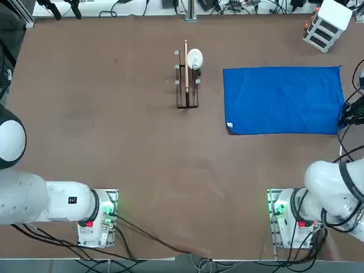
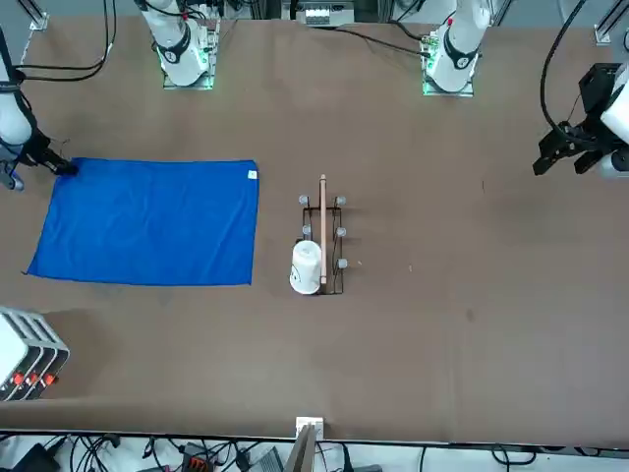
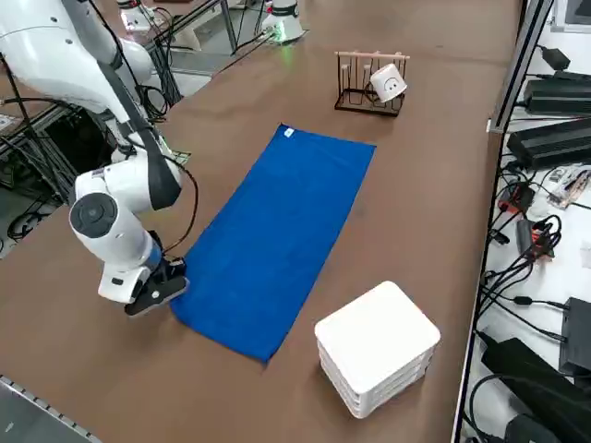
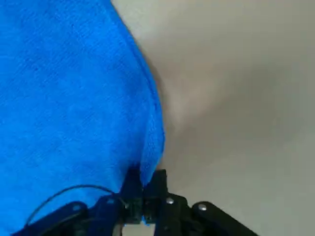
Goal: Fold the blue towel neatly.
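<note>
Blue towel (image 1: 282, 100): one royal-blue cloth, spread flat and open in a single layer on the counter (image 1: 114, 114). In the overhead view it occupies the right half, roughly at 2 o'clock from the counter's centre, with its long sides running left to right. A small white tag (image 1: 230, 125) sits at the near corner on the rack side. The surface shows only faint creases.

Right gripper (image 3: 155, 293): low at the counter, at the towel's near corner on the robot's right side, at 3 o'clock in the overhead view. Its fingers (image 4: 132, 194) are clenched on the towel's edge; the wrist view shows a thin fold of blue cloth pinched between them and rising slightly off the counter. The rest of the towel lies flat.

Rack (image 1: 186, 85): dark wire frame with upright pegs, standing just left of the towel in the overhead view, at about 12 o'clock from the counter's centre. It is apart from the towel.

Cup (image 1: 194, 58): white, hung on its side on the rack's far end.

Stick (image 1: 186, 68): light wooden piece lying along the rack's top.

White box (image 3: 379, 346): stacked, drawer-like unit at the far right corner of the counter, near the towel's far long edge but not touching it.
</note>
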